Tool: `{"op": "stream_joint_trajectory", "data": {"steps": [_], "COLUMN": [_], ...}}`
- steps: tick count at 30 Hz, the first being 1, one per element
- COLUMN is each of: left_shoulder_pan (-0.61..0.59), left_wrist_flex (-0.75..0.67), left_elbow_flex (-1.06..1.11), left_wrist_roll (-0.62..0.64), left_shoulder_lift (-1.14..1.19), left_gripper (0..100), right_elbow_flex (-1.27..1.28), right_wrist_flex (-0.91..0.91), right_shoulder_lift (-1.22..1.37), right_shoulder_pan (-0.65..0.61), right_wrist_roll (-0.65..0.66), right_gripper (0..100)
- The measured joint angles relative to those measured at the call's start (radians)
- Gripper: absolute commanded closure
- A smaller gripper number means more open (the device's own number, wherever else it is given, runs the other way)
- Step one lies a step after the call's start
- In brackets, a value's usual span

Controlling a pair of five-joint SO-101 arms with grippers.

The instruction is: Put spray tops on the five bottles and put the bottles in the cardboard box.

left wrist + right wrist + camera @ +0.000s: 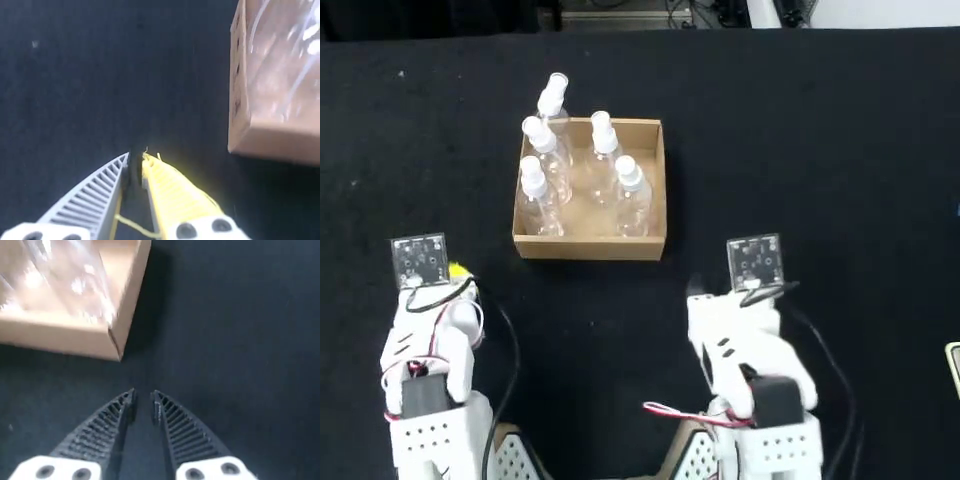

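Short of the cardboard box [590,247], the left pincer [136,156] and the right pincer [143,396] each sit with their tips drawn together on nothing. Any forward and inward swing from there would likely catch the box and shove it across the surface [820,150]. All five bottles [628,185] stand capped inside the box, tall, light and crowded. I judge that such a knock could tip them, above all the far bottle [552,97], whose top pokes past the box's back wall.
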Motion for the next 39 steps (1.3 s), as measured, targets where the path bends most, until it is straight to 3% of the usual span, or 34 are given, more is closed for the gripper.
{"op": "stream_joint_trajectory", "data": {"steps": [14,39], "left_shoulder_pan": [-0.006,-0.003], "left_wrist_flex": [0.39,0.402], "left_elbow_flex": [0.014,0.017], "left_wrist_roll": [-0.008,-0.008], "left_shoulder_lift": [-0.034,-0.032], "left_gripper": [97,97], "right_elbow_flex": [0.069,0.069], "right_wrist_flex": [0.163,0.163], "right_shoulder_lift": [0.0,0.0], "right_shoulder_pan": [0.155,0.166], "right_wrist_roll": [0.0,0.002], "right_gripper": [98.7,98.7]}}
